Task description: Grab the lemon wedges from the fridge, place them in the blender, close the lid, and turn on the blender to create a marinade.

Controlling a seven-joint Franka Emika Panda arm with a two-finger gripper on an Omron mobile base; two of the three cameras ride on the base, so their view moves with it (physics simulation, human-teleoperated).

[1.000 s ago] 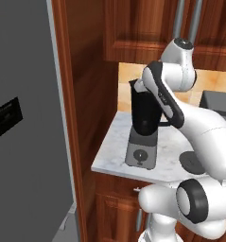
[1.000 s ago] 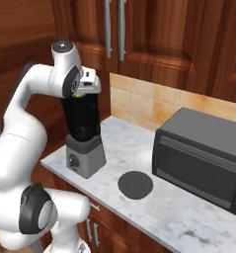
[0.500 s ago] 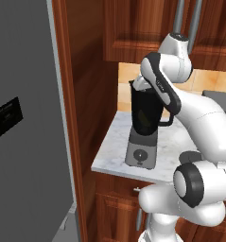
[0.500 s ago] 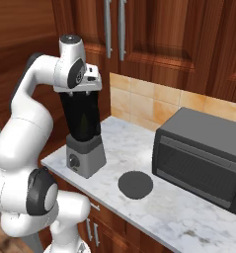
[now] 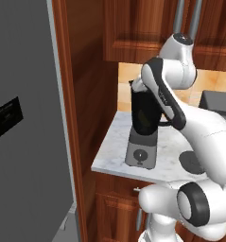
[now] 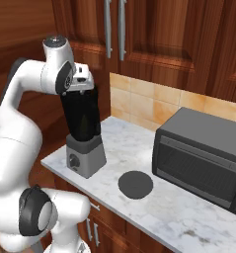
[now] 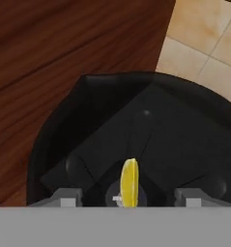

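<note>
No readable text, brand, number or sign is showing anywhere. The small black panel [image 5: 5, 117] on the fridge [image 5: 24, 142] door is carrying faint marks too blurred to read, and the knob on the blender [image 6: 82, 133] base is showing no legible marking.

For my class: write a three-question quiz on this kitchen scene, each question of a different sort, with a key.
1. True or false: the lid sits on the blender.
2. The lemon wedge is: A) on the counter, B) inside the blender jar, C) in the toaster oven.
3. Fill in: the gripper hovers over the jar's mouth with its jaws ____.

Key: 1 false, it lies on the counter; 2 B; 3 open.
</note>
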